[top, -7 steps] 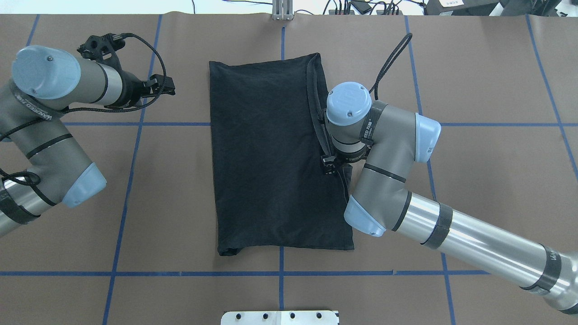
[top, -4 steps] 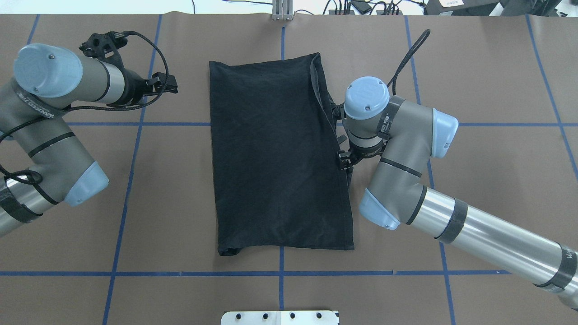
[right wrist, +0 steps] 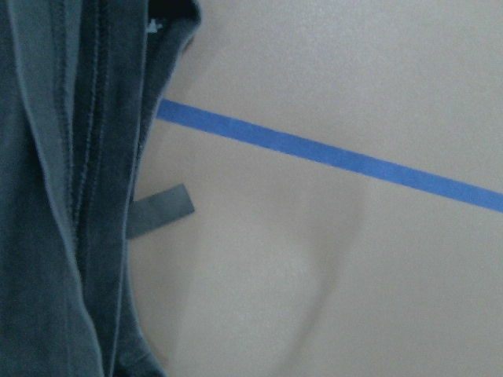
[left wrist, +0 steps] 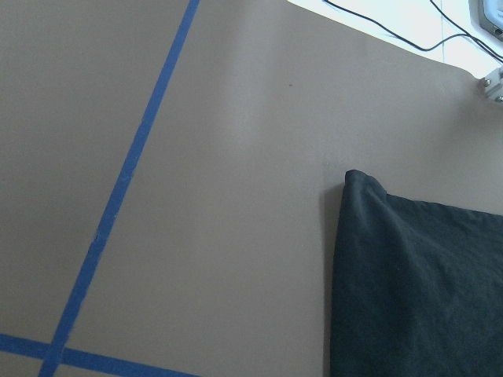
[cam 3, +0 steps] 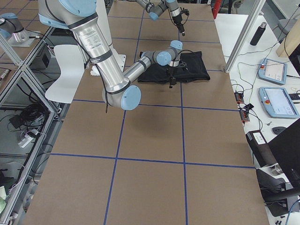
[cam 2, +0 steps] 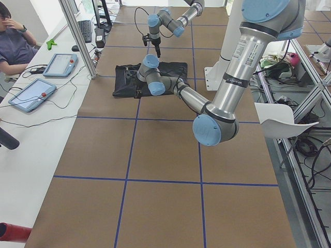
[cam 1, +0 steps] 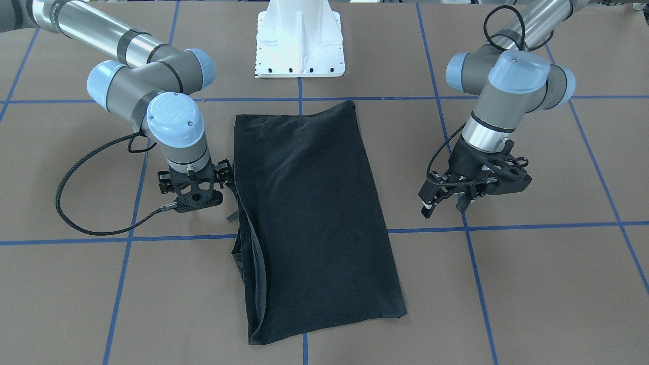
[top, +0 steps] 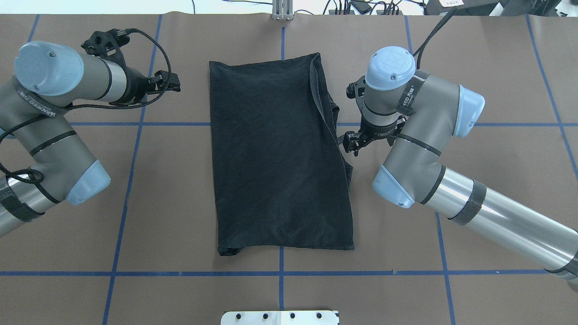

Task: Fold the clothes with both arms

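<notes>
Black T-shirt [top: 271,158], I judge soft, light, limp | I'd pinch corners | left gripper [cam 1: 445,204] parted, empty | right gripper [top: 351,145] parted, empty

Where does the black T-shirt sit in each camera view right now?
Front-facing: black T-shirt in the centre.
Overhead: centre.
Exterior left: far, upper middle.
Exterior right: far, upper middle.
Left wrist: lower-right corner.
Right wrist: left edge.
Shared landmark: white pedestal base, top in front-facing, bottom in overhead.
</notes>
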Action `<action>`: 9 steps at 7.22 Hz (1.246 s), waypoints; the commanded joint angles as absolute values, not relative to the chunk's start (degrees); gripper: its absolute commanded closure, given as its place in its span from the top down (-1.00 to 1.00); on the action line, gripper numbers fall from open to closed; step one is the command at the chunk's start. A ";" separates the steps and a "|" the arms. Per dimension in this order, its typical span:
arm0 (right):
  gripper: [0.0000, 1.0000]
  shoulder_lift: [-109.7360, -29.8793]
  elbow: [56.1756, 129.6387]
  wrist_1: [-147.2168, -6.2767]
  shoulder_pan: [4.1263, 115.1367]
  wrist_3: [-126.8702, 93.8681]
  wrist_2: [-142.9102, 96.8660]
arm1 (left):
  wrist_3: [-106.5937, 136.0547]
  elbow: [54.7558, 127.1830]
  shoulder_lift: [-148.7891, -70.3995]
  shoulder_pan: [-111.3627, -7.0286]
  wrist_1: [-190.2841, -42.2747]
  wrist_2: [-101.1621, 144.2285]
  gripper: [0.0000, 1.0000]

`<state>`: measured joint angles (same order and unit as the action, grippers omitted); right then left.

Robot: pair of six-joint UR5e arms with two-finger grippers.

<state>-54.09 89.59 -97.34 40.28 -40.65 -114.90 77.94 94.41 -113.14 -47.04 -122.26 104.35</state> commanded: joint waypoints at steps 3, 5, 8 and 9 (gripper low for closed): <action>0.98 -40.19 75.81 -96.77 40.60 -40.87 -112.24 | 77.61 94.22 -112.77 -47.11 -122.34 104.76 1.00; 0.98 -33.88 59.85 -85.13 41.30 -41.66 -110.65 | 77.43 94.13 -112.59 -47.11 -122.43 104.77 1.00; 0.98 -31.81 54.05 -84.46 41.83 -40.61 -110.65 | 77.52 94.13 -112.50 -47.11 -122.52 104.77 1.00; 0.98 -32.16 54.05 -84.55 42.36 -40.08 -110.74 | 77.52 94.22 -112.59 -47.11 -122.43 104.77 1.00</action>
